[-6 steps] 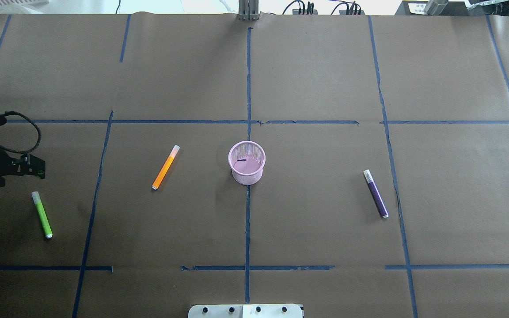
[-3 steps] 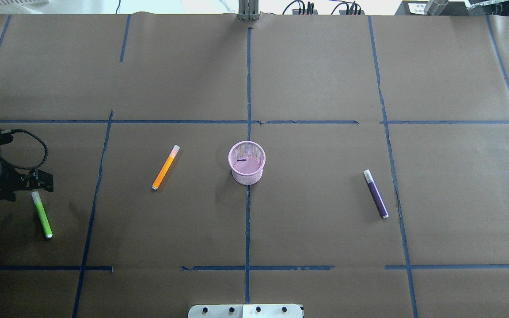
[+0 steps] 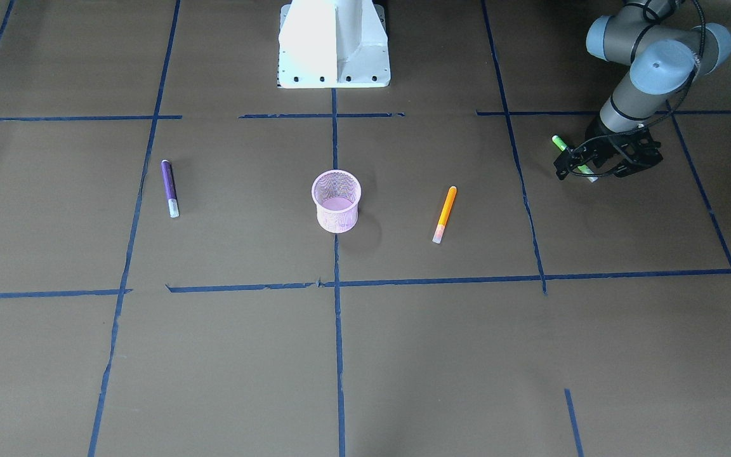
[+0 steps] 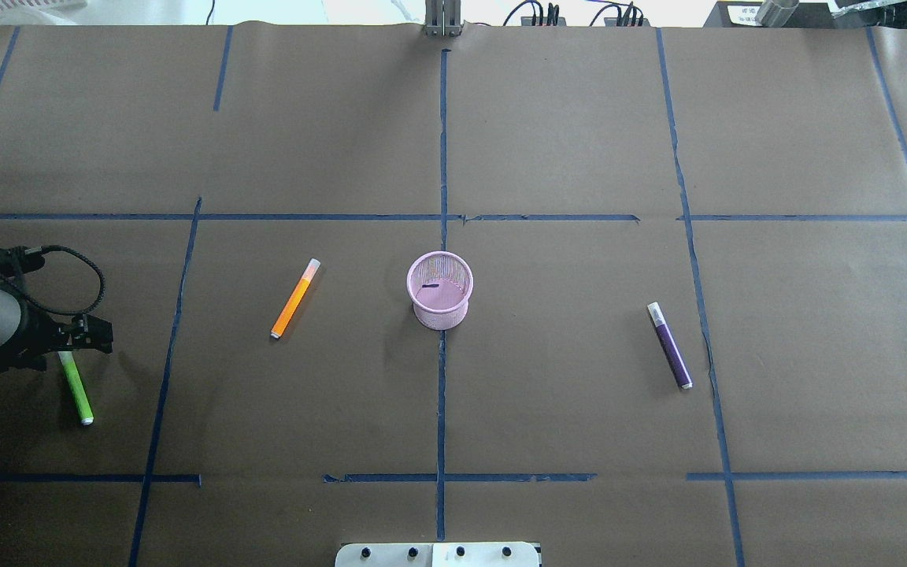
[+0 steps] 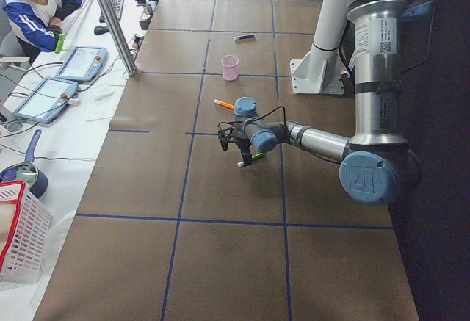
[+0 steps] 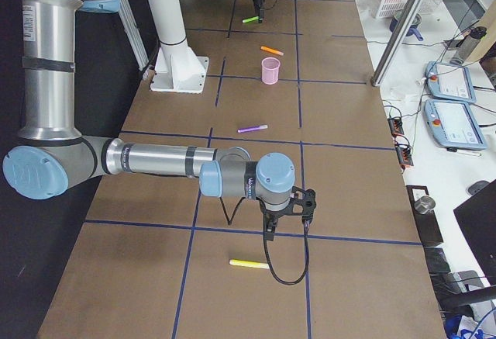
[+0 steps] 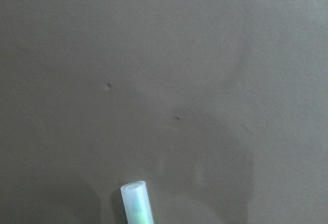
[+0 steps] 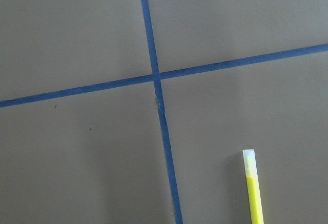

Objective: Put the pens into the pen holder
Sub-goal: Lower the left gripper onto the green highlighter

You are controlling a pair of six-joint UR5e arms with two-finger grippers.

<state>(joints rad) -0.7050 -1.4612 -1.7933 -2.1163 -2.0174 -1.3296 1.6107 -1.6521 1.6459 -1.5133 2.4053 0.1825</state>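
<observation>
My left pincer [image 4: 79, 340] hangs right over the pale cap end of the green pen [image 4: 78, 391], which lies flat on the table w/ its barrel running back toward the robot's side, well apart from the pen holder [image 4: 439, 289]; it's wide open, holding nothing.

Left end effector [image 3: 584, 168] hovers over the green pen [image 3: 559, 142], far from the pen holder [image 3: 336, 202].

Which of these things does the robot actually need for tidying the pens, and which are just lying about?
For the job: green pen, orange pen, purple pen, yellow pen, pink holder.
Just lying about: blue tape, tablets, basket.
</observation>
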